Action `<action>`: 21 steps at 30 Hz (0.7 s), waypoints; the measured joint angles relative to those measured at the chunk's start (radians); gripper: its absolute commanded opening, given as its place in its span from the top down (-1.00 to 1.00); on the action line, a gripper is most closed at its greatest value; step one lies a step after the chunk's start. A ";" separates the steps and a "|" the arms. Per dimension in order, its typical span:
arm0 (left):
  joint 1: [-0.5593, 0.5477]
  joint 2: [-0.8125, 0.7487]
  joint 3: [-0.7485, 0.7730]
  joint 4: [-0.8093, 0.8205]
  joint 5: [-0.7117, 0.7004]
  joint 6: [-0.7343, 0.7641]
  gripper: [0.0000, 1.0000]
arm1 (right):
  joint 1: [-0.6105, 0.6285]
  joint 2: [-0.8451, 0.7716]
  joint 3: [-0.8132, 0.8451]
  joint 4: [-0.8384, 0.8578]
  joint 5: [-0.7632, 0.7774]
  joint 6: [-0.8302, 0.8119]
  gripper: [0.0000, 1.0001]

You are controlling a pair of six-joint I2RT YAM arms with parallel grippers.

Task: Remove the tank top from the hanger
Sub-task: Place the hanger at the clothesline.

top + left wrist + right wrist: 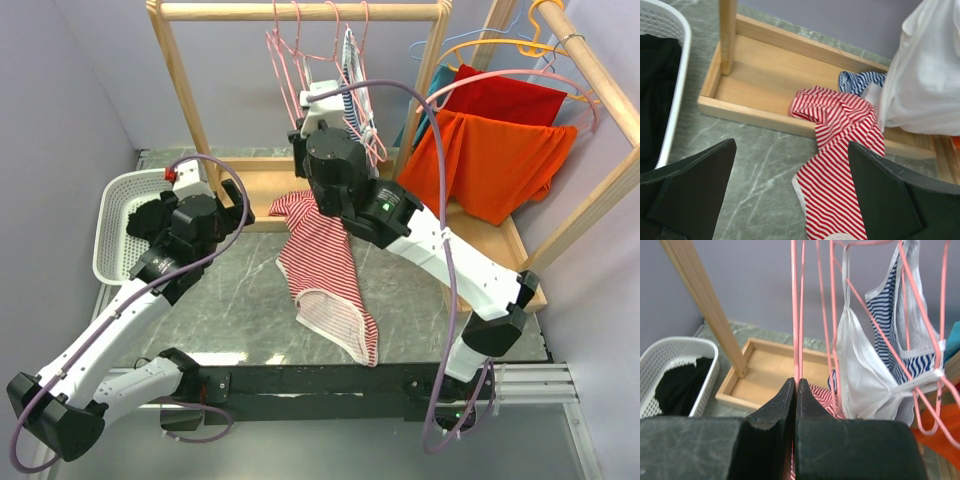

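The red-and-white striped tank top (322, 265) lies crumpled on the grey table, its upper end draped over the rim of the wooden rack base (765, 85). In the left wrist view the tank top (840, 165) is straight ahead, between the fingers of my left gripper (791, 150), which is open and holds nothing. That left gripper (222, 195) hovers just left of the garment. My right gripper (795, 382) is shut on the thin wire of a pink hanger (796, 315) hanging from the rail. From above, the right gripper (318, 110) reaches into the cluster of pink hangers (285, 60).
A white basket (118, 215) with black cloth stands at the left. A white top (865, 375) and a blue-striped top (887, 315) hang on neighbouring pink hangers. Orange and red garments (500, 160) hang on the second rack at the right.
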 measured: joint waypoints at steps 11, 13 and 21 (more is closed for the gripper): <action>0.000 0.040 -0.001 0.027 0.127 -0.022 -0.99 | -0.086 0.150 0.248 -0.035 -0.058 -0.011 1.00; 0.000 0.043 -0.004 0.036 0.142 -0.022 -0.99 | -0.091 0.168 0.270 -0.050 -0.075 -0.011 1.00; 0.000 0.046 -0.009 0.041 0.172 -0.021 -0.99 | -0.097 0.209 0.279 -0.100 -0.154 -0.006 1.00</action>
